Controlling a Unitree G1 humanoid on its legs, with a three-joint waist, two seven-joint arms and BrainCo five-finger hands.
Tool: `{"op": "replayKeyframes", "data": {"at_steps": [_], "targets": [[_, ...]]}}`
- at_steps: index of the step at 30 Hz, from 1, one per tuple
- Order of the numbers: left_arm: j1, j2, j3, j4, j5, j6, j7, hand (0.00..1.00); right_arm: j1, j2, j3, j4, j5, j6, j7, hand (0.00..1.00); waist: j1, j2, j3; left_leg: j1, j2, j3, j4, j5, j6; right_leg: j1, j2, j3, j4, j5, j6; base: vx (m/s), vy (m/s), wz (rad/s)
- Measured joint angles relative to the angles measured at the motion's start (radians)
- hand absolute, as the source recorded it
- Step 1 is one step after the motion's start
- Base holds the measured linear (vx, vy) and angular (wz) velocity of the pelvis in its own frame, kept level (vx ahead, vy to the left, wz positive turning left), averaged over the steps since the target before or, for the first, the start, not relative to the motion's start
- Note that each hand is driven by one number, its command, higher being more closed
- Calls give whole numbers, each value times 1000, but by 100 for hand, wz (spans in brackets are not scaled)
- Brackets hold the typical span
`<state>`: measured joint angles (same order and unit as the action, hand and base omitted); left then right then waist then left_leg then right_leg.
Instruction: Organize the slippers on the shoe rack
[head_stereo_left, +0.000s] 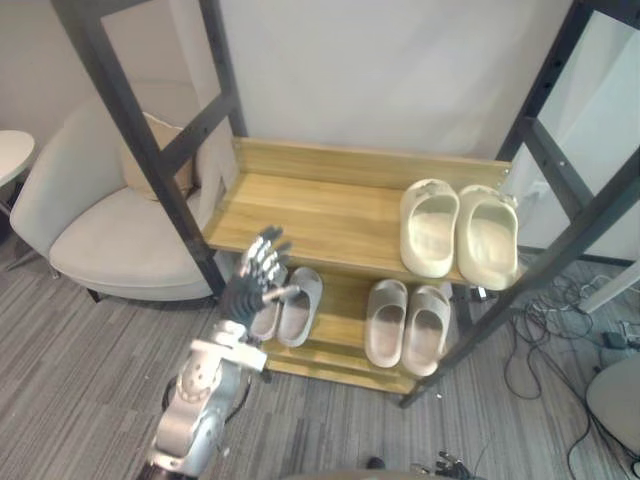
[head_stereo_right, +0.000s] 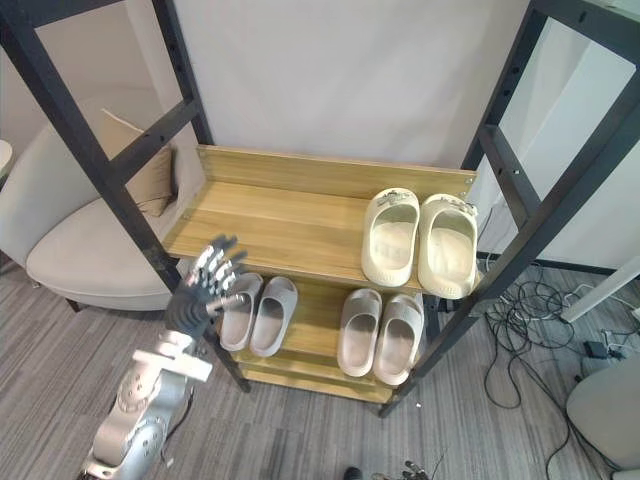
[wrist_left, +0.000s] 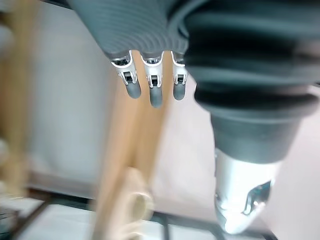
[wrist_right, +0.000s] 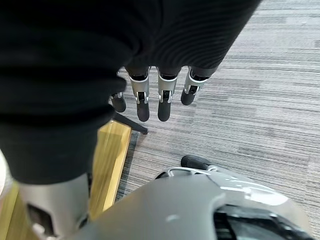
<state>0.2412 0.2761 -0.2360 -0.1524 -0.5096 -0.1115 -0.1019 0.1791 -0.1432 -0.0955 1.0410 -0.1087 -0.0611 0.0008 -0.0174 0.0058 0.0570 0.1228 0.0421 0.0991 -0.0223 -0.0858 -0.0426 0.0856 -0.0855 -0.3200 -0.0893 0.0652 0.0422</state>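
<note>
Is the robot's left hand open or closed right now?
Open: the left hand has its fingers spread straight, holding nothing, near the grey slippers.

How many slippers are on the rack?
6. Two cream slippers on the upper shelf, right side. Two grey slippers on the lower shelf, left, by the left robot hand. Two beige slippers on its right. None looks hidden.

Silver-grey arm (head_stereo_left: 195, 405), dark-ribbed left robot hand (head_stereo_left: 250, 285)

Cream slippers (head_stereo_right: 392, 240) are set side by side on the upper shelf (head_stereo_right: 270, 225) of the shoe rack (head_stereo_right: 330, 172) (pale wood in a black frame). Directly beneath them, beige slippers (head_stereo_right: 358, 332) are laid on the lower shelf (head_stereo_right: 314, 322), with grey slippers (head_stereo_right: 272, 315) further along from the cream pair.
</note>
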Motion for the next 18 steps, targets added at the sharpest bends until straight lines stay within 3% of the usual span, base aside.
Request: {"op": "replayKeyframes", "data": {"at_steps": [3,4,9,14,18], "targets": [[30,-30,-3,182,63,12,-14,0,-1,-4,4,0,0,-1,2,0,10,0,0,-3,0,0,9,-9,-1,0,-1,2,0,-9,12,-11,3,-1],[28,-47,-2,308,130,17,-15,0,-2,-6,12,0,0,-4,2,0,10,0,0,-4,1,0,9,-9,-2,-1,0,2,0,-11,14,0,0,0],[14,-86,15,606,333,33,-9,0,-2,-7,22,0,-1,-9,2,0,10,-6,-5,-1,3,2,9,-10,-3,-1,4,5,0,-13,12,19,-4,-1],[-34,-109,74,857,485,37,41,0,-16,-1,30,0,-9,-9,-3,0,12,-16,-12,3,3,13,8,-11,-4,0,5,12,1,-11,9,43,3,-3],[-41,-112,101,945,540,38,84,0,-25,4,30,-1,-10,-8,-18,0,17,-20,-15,19,2,28,8,-14,-6,2,5,26,13,-13,8,13,8,-13]]}}
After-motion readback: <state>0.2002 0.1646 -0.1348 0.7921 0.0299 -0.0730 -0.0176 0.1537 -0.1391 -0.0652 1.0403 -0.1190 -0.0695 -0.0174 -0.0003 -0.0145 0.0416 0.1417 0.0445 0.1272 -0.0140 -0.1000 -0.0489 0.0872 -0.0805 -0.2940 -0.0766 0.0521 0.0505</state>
